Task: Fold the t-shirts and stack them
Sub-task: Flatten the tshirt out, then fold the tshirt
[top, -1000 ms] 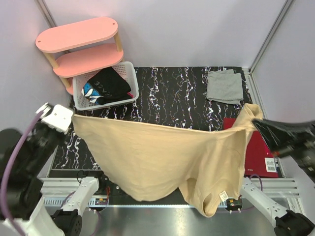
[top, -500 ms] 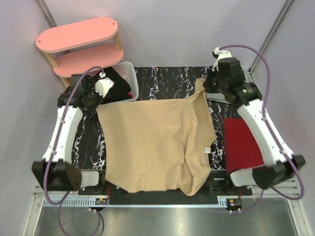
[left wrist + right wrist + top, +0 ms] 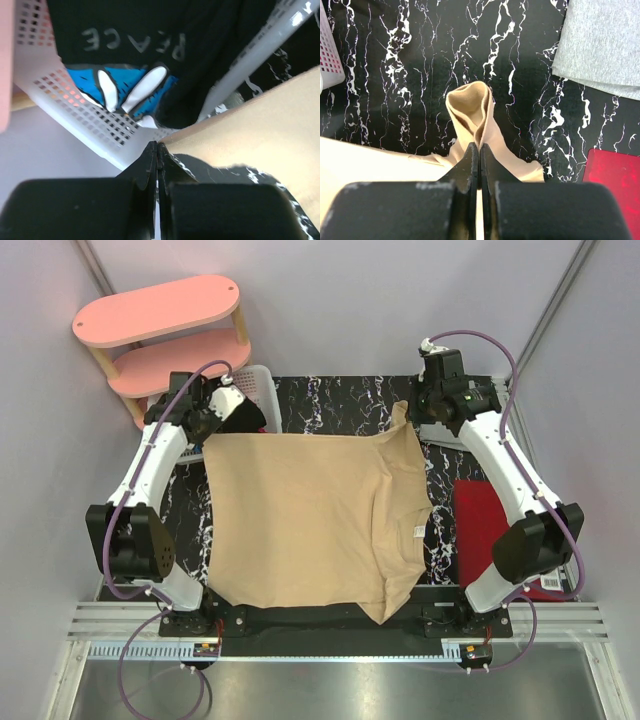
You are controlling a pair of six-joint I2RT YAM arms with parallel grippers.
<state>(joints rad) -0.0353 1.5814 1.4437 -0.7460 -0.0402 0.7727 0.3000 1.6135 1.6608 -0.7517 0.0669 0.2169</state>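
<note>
At the near edge of the counter [image 3: 340, 400], toward 6 o'clock, the tan t-shirt [image 3: 310, 515] ends in a loose edge close to the arm bases. It hangs spread from both raised hands over the middle of the counter, its long axis running from 9 to 3 o'clock. Its 3 o'clock side is doubled over on itself, with a small label showing on the flap. Just beside that flap, further toward 3 o'clock, lies the red folder [image 3: 490, 530].

The shirt's far edge runs across from 9 to 3 o'clock, with one hand at each end. The left hand [image 3: 157, 147] is pinched together on the far-left corner. The right hand [image 3: 479, 147] is clamped on a bunched peak of cloth at the far-right corner. From both hands the body of the shirt hangs toward 6 o'clock, so I judge that any fold will have to come toward the bases.

Beyond the left hand stands the white basket [image 3: 75, 107] of dark clothes, and behind it the pink shelf [image 3: 160, 310]. The grey t-shirt [image 3: 605, 45] lies flat at 3 o'clock from the right hand, which is the nearer one to it.
</note>
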